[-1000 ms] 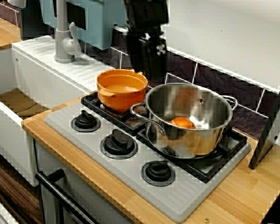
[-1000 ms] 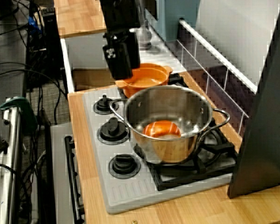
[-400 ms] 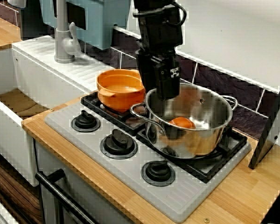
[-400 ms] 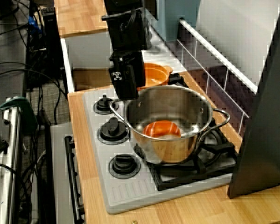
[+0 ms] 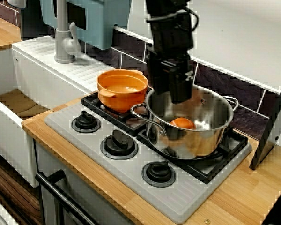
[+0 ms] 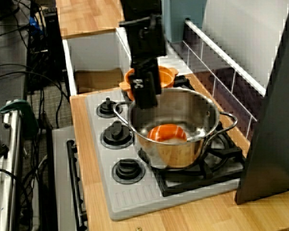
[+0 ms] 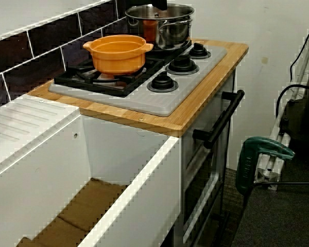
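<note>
A steel pot [image 5: 199, 143] [image 6: 180, 155] [image 7: 171, 27] stands on the right rear burner of a toy stove [image 5: 131, 176]. Inside it lies a round orange thing [image 5: 182, 123] [image 6: 167, 132]. My black gripper [image 5: 180, 96] [image 6: 146, 102] hangs over the pot's left rim, its tip level with the rim and above and left of the orange thing. It touches nothing that I can see, and its fingers read as one dark block. An empty orange pot [image 5: 122, 89] [image 6: 167, 76] [image 7: 117, 52] sits on the burner just left of the steel pot.
Three black knobs [image 5: 119, 142] line the stove's front. A white sink basin [image 5: 18, 101] with a grey faucet [image 5: 63, 40] lies to the left. A dark tiled wall runs behind; a black panel [image 5: 271, 126] leans at the right. An oven handle [image 7: 219, 121] and a green clamp [image 7: 258, 159] are below.
The gripper has travelled right, from above the gap between the two pots to over the steel pot's left rim. Both pots and the orange thing have stayed put.
</note>
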Tool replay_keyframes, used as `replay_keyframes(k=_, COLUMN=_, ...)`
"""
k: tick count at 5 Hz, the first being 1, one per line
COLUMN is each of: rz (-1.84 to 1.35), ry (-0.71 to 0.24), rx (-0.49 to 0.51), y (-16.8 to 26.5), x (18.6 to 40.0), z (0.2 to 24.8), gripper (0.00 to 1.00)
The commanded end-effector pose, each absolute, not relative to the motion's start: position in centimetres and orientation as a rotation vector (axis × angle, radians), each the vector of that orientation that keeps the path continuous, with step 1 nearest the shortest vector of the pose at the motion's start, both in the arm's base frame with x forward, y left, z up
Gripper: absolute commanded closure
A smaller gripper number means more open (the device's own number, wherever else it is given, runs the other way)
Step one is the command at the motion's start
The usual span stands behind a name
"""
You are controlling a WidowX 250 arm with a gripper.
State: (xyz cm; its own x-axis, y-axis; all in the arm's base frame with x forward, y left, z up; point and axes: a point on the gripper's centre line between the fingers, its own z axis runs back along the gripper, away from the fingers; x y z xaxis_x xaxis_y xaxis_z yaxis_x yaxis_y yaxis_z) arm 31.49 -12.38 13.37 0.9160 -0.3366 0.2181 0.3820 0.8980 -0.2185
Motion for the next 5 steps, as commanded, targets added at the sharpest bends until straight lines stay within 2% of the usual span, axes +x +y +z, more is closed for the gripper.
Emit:
replay_keyframes(k=1, rz=-0.354, ry=-0.242, rx=-0.251, y=-14.07, x=33.0, z=13.71, gripper=0.0)
replay_keyframes(k=3, rz=-0.321, ry=-0.248, rx=-0.187, y=-14.23, x=33.03, z=12.72, gripper=0.0)
replay_keyframes(k=5, rz=-0.191, ry=-0.281, rx=-0.17, y=-13.6, x=33.5, z=12.77, gripper=0.0)
